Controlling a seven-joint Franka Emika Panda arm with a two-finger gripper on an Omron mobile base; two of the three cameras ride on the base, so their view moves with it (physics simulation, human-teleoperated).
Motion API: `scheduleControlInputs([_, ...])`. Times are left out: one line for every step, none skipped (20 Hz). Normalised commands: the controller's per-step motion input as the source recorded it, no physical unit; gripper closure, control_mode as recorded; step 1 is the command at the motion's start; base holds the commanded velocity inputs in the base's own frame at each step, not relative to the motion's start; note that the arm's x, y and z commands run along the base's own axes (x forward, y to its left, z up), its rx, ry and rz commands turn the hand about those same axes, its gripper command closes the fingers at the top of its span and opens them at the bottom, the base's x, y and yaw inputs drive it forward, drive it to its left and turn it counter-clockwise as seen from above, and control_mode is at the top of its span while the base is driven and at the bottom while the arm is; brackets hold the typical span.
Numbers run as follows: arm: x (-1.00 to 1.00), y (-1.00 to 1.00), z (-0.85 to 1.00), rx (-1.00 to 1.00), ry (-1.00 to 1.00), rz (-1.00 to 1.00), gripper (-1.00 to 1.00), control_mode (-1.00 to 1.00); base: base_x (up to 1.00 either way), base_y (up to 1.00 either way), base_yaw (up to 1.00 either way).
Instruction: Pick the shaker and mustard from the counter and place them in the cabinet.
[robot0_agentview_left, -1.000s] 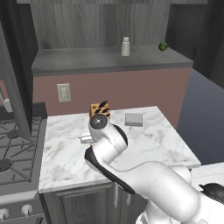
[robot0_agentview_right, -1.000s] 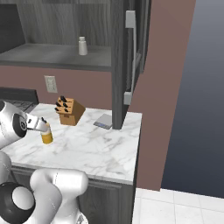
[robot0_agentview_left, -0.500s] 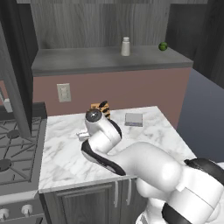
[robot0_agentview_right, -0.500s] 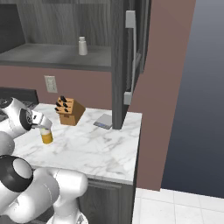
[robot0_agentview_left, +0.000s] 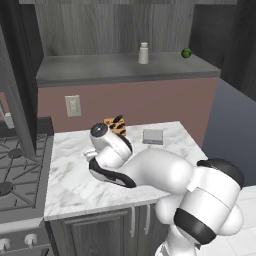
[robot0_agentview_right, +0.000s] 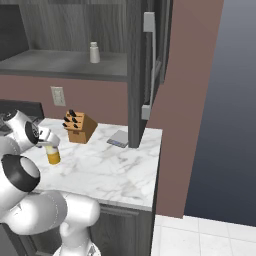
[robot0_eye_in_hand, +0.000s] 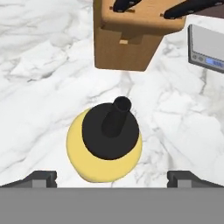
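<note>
Shaker (robot0_agentview_left: 143, 52) is already on the cabinet (robot0_agentview_left: 125, 67) shelf, upper centre of the left base frame; mustard (robot0_eye_in_hand: 105, 144) remains upright on the counter (robot0_agentview_right: 115, 167), lower centre of the hand frame, just below the knife block (robot0_eye_in_hand: 131, 37). Gripper (robot0_eye_in_hand: 111, 179) hovers directly above the mustard, jaws released and at full spread, one tip low on each side of the bottle, neither touching. Step in hand, as I judge it: descend and grasp the mustard. To do it well, come straight down so the nozzle passes between the jaws, and close on the yellow body below the dark cap, not on the taper. Keep the bottle centred; an off-centre close could tip it toward the block. Scale (robot0_eye_in_hand: 205, 46) at upper right is well apart.
</note>
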Motion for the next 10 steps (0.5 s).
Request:
scheduleControlInputs([0.0,0.0,-0.26,-0.01,-0.01,0.0,-1.0,-1.0,0.0,0.0,0.0])
scheduleControlInputs([0.0,0.0,-0.29,0.0,-0.03,0.0,-1.0,-1.0,0.0,0.0,0.0])
scheduleControlInputs([0.0,0.0,-0.31,0.0,-0.03,0.0,-1.0,-1.0,0.0,0.0,0.0])
scheduleControlInputs([0.0,0.0,-0.35,0.0,-0.03,0.0,-1.0,-1.0,0.0,0.0,0.0])
scheduleControlInputs([0.0,0.0,-0.35,0.0,-0.02,0.0,-1.0,-1.0,0.0,0.0,0.0])
scheduleControlInputs([0.0,0.0,-0.32,0.0,-0.03,0.0,-1.0,-1.0,0.0,0.0,0.0])
scheduleControlInputs([0.0,0.0,-0.26,0.0,-0.05,0.0,-1.0,-1.0,0.0,0.0,0.0])
scheduleControlInputs([0.0,0.0,-0.19,0.0,-0.07,0.0,-1.0,-1.0,0.0,0.0,0.0])
scheduleControlInputs([0.0,0.0,-0.15,0.0,-0.09,0.0,-1.0,-1.0,0.0,0.0,0.0])
scheduleControlInputs([0.0,0.0,-0.14,0.0,-0.12,0.0,-1.0,-1.0,0.0,0.0,0.0])
